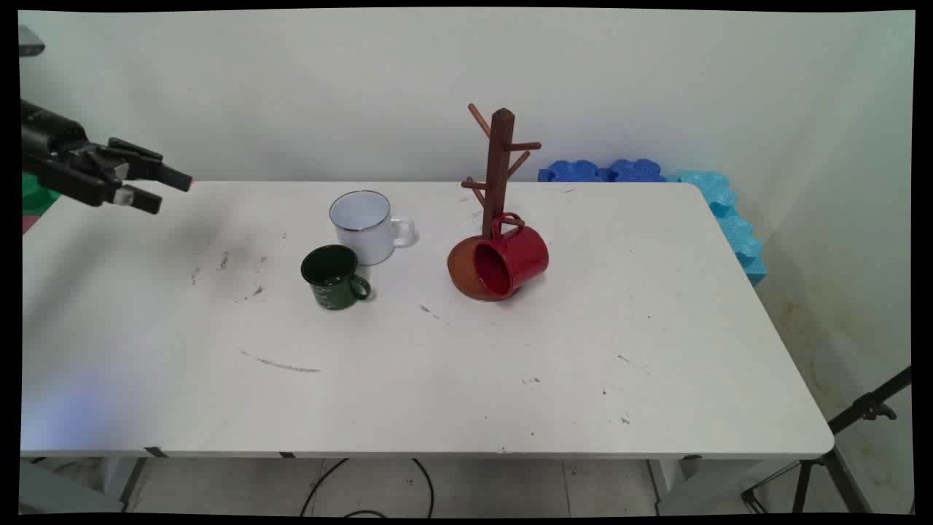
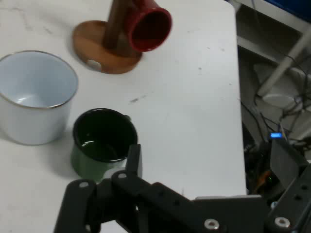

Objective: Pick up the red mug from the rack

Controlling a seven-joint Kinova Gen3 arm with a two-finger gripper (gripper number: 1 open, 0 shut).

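Gripper point(image 1: 157, 188) hovers above the tabletop's left edge, toward the far corner, holding nothing. Fingers lie wide apart, fully open.

Nearest thing: green mug point(image 1: 334, 276), upright, left of the tabletop's middle. White mug point(image 1: 367, 225) stands just behind it, toward the far edge, very close; contact not clear. Both empty, both well apart from the gripper.

Mug tree point(image 1: 498, 191) stands mid-table toward the far edge. Red mug point(image 1: 510, 259) hangs by its handle on a low peg, tipped, mouth toward the near-left. Other pegs bare.
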